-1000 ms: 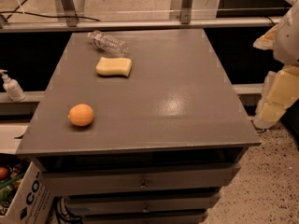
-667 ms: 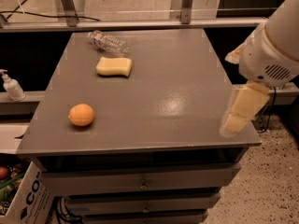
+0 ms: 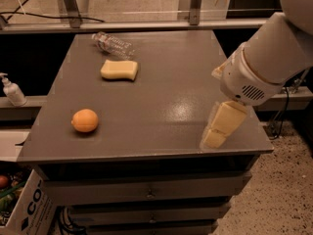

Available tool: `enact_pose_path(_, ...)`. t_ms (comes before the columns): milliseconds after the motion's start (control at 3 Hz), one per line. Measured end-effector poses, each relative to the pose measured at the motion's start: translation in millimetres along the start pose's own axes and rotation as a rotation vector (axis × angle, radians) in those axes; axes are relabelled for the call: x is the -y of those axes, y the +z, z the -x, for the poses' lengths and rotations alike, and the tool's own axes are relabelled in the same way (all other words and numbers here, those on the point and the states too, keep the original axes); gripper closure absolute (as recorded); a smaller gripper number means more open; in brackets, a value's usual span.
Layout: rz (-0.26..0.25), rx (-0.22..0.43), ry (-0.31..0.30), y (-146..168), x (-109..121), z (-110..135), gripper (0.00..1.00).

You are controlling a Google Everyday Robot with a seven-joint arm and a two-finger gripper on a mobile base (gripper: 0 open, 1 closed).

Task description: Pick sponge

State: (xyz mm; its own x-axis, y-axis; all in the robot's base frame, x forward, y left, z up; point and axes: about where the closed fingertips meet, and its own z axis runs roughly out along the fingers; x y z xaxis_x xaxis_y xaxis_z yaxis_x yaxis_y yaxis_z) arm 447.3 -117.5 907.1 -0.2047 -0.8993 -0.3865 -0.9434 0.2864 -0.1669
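Observation:
The sponge (image 3: 119, 70), a pale yellow block with pinched long sides, lies flat on the grey table (image 3: 161, 97) at the back left. My gripper (image 3: 221, 125) hangs from the white arm (image 3: 266, 62) over the table's front right part, its yellowish foam pads pointing down towards the table's front edge. It is far to the right of the sponge and nearer the front. Nothing shows between the pads.
A round orange fruit (image 3: 84, 120) sits at the front left. A clear plastic bottle (image 3: 113, 45) lies on its side behind the sponge. A soap dispenser (image 3: 11, 89) stands on a ledge to the left. A cardboard box (image 3: 19, 204) is on the floor at lower left.
My arm has swung in from the right edge of the view to over the table's front right part. The sponge, orange and bottle have not moved.

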Motion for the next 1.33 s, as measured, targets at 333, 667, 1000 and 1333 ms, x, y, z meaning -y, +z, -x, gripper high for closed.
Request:
enact_pose_path(333,-0.007,0.031,0.009,16.3,11.5,11.5,0.0)
enact_pose_path(667,-0.021,0.064,0.04,42.4,30.9,21.2,0.0)
enact_pose_path(1000,-0.044,0.099,0.074,66.2,53.1,32.1,0.0)
enact_pose_path(1333,-0.066,0.142,0.09,90.8,74.1,53.2,0.0)
